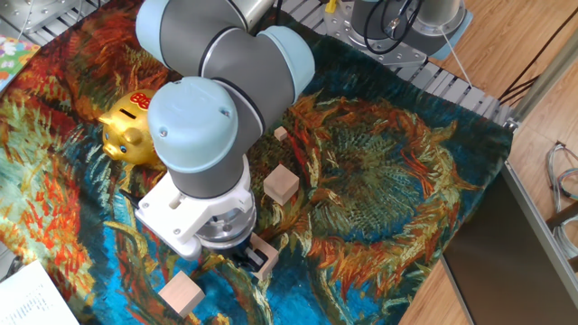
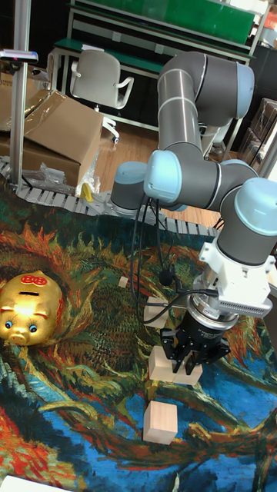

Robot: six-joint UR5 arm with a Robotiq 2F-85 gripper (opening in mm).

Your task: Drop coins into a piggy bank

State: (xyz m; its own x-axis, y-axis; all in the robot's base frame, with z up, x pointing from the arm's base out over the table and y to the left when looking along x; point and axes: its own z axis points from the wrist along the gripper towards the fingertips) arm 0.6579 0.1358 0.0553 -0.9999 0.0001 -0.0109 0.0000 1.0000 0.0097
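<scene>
The piggy bank (image 1: 126, 132) is a shiny gold pig with red marks on its back, lying on the patterned cloth at the left; it shows at the left in the tall view too (image 2: 29, 307). No coins show in either view. My gripper (image 1: 257, 258) points down low over the cloth, well to the right of and nearer than the pig. Its black fingers (image 2: 175, 357) are down at a pale wooden block (image 2: 163, 367). The wrist hides most of the gap, so I cannot see whether they clamp anything.
More pale wooden blocks lie around the gripper: one behind it (image 1: 281, 183), one in front (image 1: 181, 293), a tiny one farther back (image 1: 281, 134). The arm's big elbow (image 1: 226, 54) hangs over the pig's right side. The cloth ends at a slatted metal table edge.
</scene>
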